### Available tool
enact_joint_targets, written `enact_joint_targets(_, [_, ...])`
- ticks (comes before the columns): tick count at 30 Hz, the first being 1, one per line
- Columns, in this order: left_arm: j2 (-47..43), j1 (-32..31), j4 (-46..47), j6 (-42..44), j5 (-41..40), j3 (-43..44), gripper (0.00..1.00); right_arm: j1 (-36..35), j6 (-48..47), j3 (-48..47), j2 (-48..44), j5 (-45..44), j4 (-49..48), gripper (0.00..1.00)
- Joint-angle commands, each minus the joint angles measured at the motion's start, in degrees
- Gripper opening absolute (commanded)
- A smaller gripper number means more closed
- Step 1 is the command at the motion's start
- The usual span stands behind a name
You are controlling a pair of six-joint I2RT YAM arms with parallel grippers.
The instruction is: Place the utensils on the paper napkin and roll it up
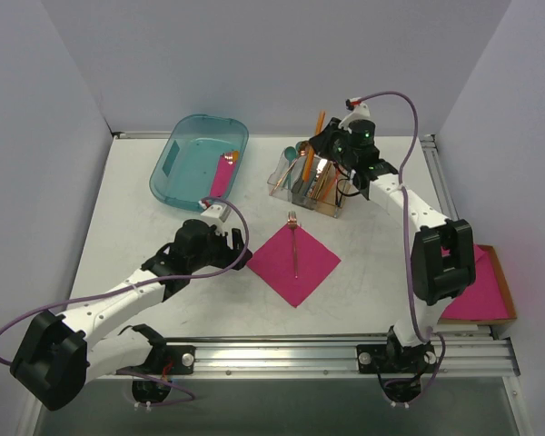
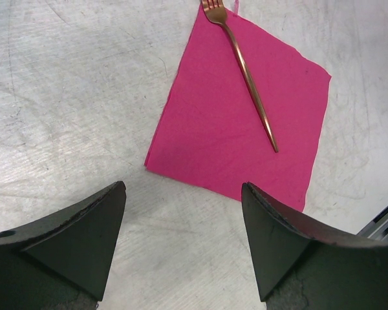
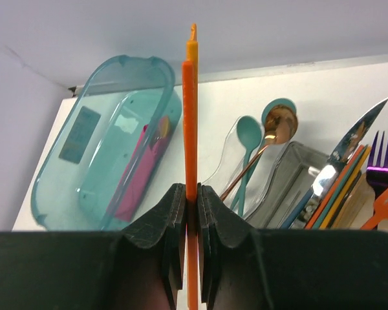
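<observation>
The paper napkin [image 1: 295, 261] lies flat as a diamond at the table's centre, also in the left wrist view [image 2: 233, 123]. One copper fork [image 1: 294, 243] lies along its middle [image 2: 249, 84], tines at the far corner. My left gripper [image 1: 239, 243] is open and empty, low over the table just left of the napkin [image 2: 183, 187]. My right gripper [image 1: 324, 143] is above the cutlery holder, shut on a slim copper-orange utensil [image 3: 190, 110] seen edge-on, standing upright between the jaws [image 3: 193, 188]; it also shows in the top view [image 1: 320, 122].
A clear cutlery holder [image 1: 311, 178] holds teal spoons [image 3: 249, 132], a copper spoon [image 3: 279, 128], an iridescent knife [image 3: 357, 137] and a purple fork [image 3: 379, 155]. A teal tub [image 1: 198, 161] with a pink roll [image 1: 222, 174] stands back left. A thick pink stack [image 1: 480, 289] sits at right.
</observation>
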State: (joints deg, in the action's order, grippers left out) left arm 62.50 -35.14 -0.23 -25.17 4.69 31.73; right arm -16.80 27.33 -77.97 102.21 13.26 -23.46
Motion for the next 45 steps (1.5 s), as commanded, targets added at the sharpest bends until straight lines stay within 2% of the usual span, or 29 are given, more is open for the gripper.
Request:
enact_joint_targets(1, [-1.3, 0.3, 1.1, 0.8, -0.5, 0.2, 0.81, -1.6, -1.1, 0.1, -6.1, 2.9, 9.8, 0.00])
enact_joint_targets(6, [-2.5, 0.2, 0.8, 0.8, -0.2, 0.0, 0.81, -5.4, -1.8, 6.0, -13.2, 4.2, 19.6, 0.00])
enact_joint_targets(11, [-2.4, 0.2, 0.8, 0.7, 0.1, 0.1, 0.81, -9.4, -2.9, 10.6, -14.7, 0.9, 31.5, 0.00])
enact_joint_targets(22, [-1.3, 0.2, 0.9, 0.7, 0.4, 0.3, 0.81, -12.8, 3.5, 22.5, -14.3, 2.2, 25.9, 0.00])
enact_joint_targets(31, [-1.0, 0.2, 0.8, 0.7, 0.4, 0.4, 0.81, -17.9, 5.5, 19.3, -6.4, -1.5, 25.4, 0.00])
enact_joint_targets(43, [-1.2, 0.2, 0.8, 0.7, 0.5, 0.3, 0.81, -19.3, 6.5, 15.7, -0.9, -6.0, 26.2, 0.00])
enact_joint_targets(45, [-1.4, 0.2, 0.8, 0.7, 0.4, 0.3, 0.81, -19.4, 6.4, 15.6, -0.9, -6.4, 26.3, 0.05])
